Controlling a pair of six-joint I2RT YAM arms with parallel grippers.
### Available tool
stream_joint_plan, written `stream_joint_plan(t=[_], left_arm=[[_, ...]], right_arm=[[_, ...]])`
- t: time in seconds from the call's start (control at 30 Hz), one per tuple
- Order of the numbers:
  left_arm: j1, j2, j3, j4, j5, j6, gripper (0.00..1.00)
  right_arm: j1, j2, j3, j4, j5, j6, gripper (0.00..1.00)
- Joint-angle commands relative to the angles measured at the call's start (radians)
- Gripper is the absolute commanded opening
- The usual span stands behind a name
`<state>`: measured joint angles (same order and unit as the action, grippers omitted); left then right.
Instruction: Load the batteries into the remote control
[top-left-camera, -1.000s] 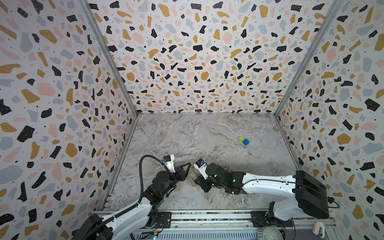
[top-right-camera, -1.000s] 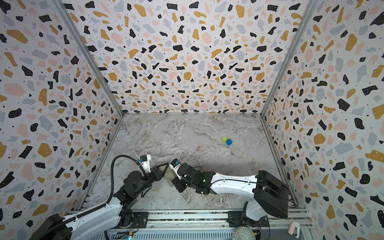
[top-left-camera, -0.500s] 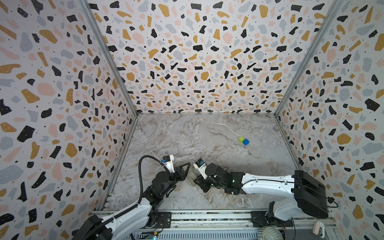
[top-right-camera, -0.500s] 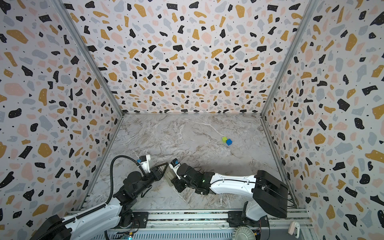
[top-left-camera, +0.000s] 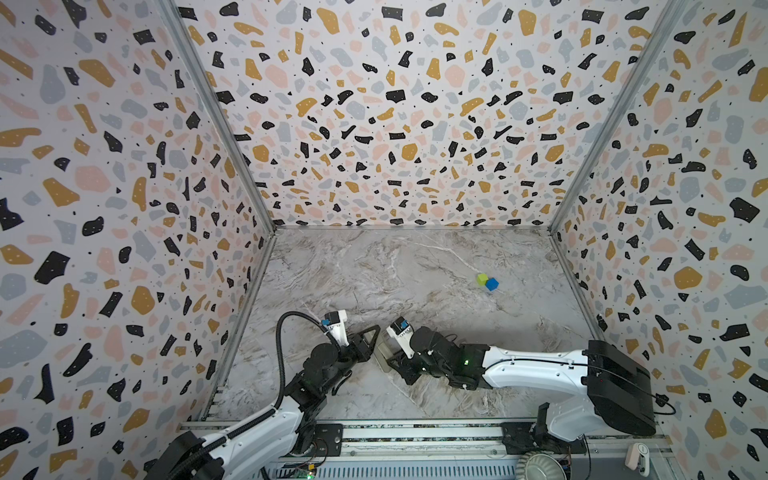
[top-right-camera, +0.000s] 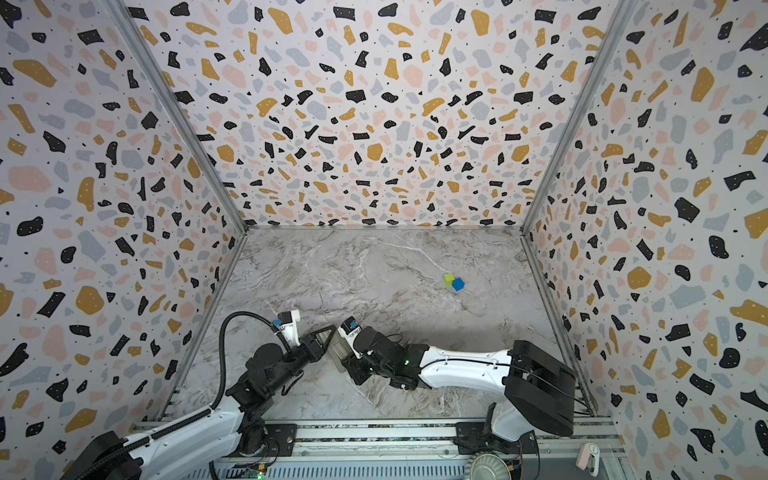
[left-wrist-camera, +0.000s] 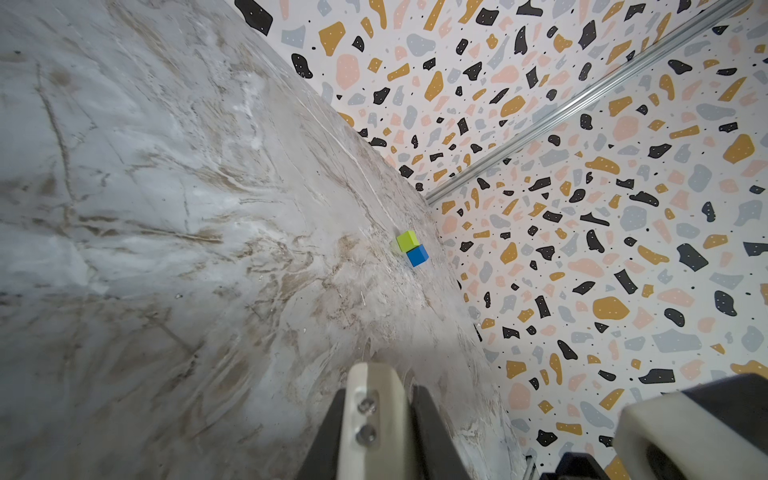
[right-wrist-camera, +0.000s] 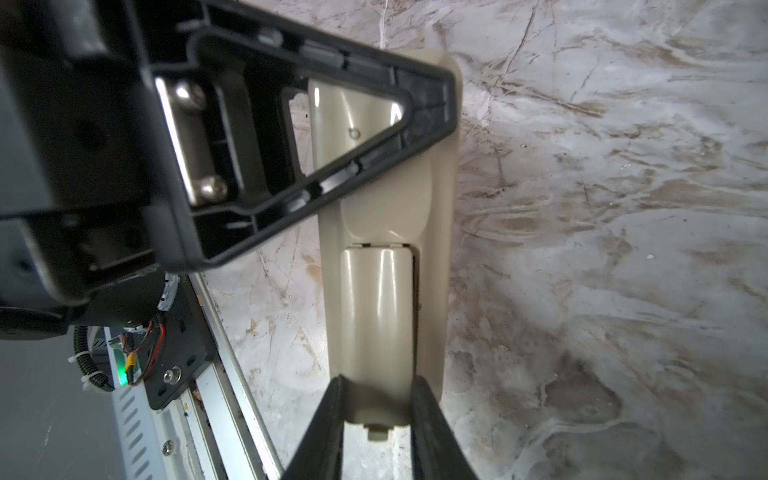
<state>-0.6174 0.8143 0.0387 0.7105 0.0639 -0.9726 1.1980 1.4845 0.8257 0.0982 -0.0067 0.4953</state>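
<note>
The remote control (right-wrist-camera: 386, 208) shows its plain pale back, held just above the marble floor between both arms near the front; in both top views only a pale sliver (top-left-camera: 381, 352) (top-right-camera: 337, 351) shows. My left gripper (left-wrist-camera: 376, 386) (top-left-camera: 374, 338) is shut on one end of it, and its black triangular finger (right-wrist-camera: 428, 104) lies across the back. My right gripper (right-wrist-camera: 376, 399) (top-left-camera: 392, 359) is shut on the end of the long battery cover (right-wrist-camera: 376, 311), whose small tab sticks out between the jaws. The batteries are out of view.
A green cube (top-left-camera: 482, 278) and a blue cube (top-left-camera: 492, 284) touch each other on the floor at the back right, far from both arms. Terrazzo walls close in three sides. A metal rail (top-left-camera: 415, 432) runs along the front edge.
</note>
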Motion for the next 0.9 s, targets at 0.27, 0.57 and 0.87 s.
stream_joint_plan(t=[0.27, 0.57, 0.87], left_arm=[[-0.002, -0.029, -0.008, 0.050, -0.013, -0.008, 0.00], [-0.002, -0.032, -0.006, 0.049, -0.015, -0.009, 0.00], [-0.003, -0.035, -0.010, 0.048, -0.015, -0.011, 0.00]], right_arm=[[0.005, -0.006, -0.002, 0.003, 0.018, 0.015, 0.00], [0.005, -0.016, -0.005, -0.003, 0.022, 0.020, 0.00], [0.006, -0.009, -0.007, 0.003, 0.022, 0.017, 0.00]])
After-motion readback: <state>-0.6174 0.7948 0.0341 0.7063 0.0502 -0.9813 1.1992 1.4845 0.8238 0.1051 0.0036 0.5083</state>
